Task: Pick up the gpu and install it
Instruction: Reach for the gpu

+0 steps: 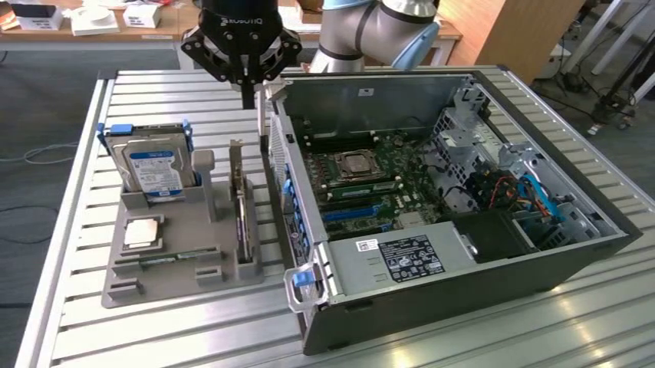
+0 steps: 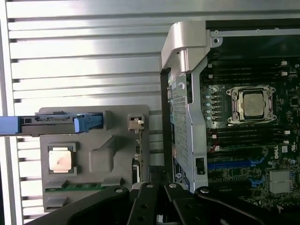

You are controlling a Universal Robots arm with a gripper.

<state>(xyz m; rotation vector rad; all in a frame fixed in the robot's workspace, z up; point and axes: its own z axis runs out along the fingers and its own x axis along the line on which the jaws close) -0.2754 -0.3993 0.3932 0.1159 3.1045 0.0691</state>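
**Ext. view.** Gripper [image 1: 247, 96]: fingers pressed together, nothing between them. It hangs tips-down above the table, near the far corner of the open PC case [image 1: 461, 303]. The gray fixture tray [image 1: 169, 287] keeps each part in its own slot, likely so that a graspable edge is presented:
- hard drive [image 1: 153, 167]: upright
- CPU [image 1: 141, 232]: flat
- RAM stick [image 1: 176, 258]: standing on its long edge
- gpu [image 1: 241, 211]: standing on its long edge, top edge free, just beside the case wall

The gpu sits lower than the gripper and nearer the camera. They are well apart, no contact.

**Wrist view.** Looks down on the tray. The gpu [image 2: 137, 157] appears edge-on as a thin strip in its slot, between the CPU [image 2: 61, 158] pocket and the case wall [image 2: 185, 117]. Gripper [image 2: 158, 201]: closed, empty. The gpu strip runs toward the fingers, slightly off their centreline.

Judgement: approach stage, pick not yet made.
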